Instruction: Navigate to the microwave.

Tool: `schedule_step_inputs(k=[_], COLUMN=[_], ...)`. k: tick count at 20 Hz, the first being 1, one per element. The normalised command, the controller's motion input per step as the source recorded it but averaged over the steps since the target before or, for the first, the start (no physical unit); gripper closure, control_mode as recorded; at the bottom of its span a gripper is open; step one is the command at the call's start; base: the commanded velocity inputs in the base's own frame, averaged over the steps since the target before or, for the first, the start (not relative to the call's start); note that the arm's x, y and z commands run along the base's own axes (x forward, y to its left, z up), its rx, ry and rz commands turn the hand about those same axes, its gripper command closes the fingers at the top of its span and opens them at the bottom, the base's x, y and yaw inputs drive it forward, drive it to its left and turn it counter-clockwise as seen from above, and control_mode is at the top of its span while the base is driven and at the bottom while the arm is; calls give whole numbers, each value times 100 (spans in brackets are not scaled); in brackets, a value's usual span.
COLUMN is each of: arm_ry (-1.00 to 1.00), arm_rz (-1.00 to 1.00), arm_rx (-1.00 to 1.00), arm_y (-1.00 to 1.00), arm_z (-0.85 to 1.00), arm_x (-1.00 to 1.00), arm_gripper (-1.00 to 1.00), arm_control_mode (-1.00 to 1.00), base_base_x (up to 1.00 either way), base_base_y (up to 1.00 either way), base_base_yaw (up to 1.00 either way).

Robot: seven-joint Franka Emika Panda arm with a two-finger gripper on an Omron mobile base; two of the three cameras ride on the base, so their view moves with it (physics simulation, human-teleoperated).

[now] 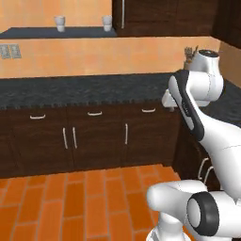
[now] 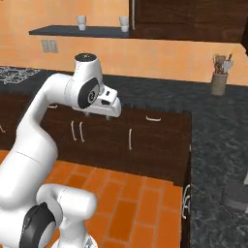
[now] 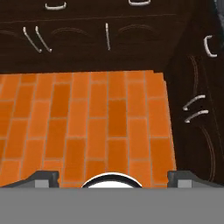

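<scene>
Ahead of the base: a corner of dark wood cabinets (image 1: 94, 136) under a black speckled counter (image 1: 70, 89), with orange brick floor (image 1: 70, 197) between the robot and the doors.
Arm (image 2: 38, 126): folded high and close over the base, wrist tipped down. I judge this to be a carrying pose for driving, keeping the reach short so nothing catches the counter edge.
Gripper (image 3: 113, 175): empty, with its fingertips (image 3: 43, 177) set wide apart at the bottom of the hand view. Nothing lies between them, which suits a task that only calls for driving.
Hand camera aim: down at the floor and the inner corner where the two cabinet runs meet.
On the wall: a dark shelf (image 1: 28, 33) carrying two pale cups (image 1: 60, 22) (image 1: 107, 21), well apart. A double outlet (image 1: 9, 51) sits below it, and a tall dark upper cabinet (image 1: 160, 16) stands to the right.
On the counter: a utensil holder (image 2: 219, 80) with tools standing in it, set back near the wall on the right-hand run.
The microwave: I cannot tell where it is from here. No appliance front appears among these cabinets, so its look cannot be described either.
Progress: early or midway, by my reading. The base probably needs to turn or drive on until an appliance front comes into frame.
Risk: the corner is close, so a turn could swing the elbow toward the counter.
</scene>
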Motion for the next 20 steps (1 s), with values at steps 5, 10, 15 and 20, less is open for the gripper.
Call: schedule_step_inputs(k=[5,10,15,20], arm_ry=[0,0,0,0], arm_rz=[0,0,0,0], arm_rx=[0,0,0,0], arm_y=[0,0,0,0], arm_z=[0,0,0,0], arm_x=[0,0,0,0], arm_gripper=[-100,-100,-100,-100], arm_control_mode=[100,100,100,100], base_base_x=[-24,-45,-11,-20], base_base_y=[24,10,4,49], base_base_yaw=[92,88,50,37])
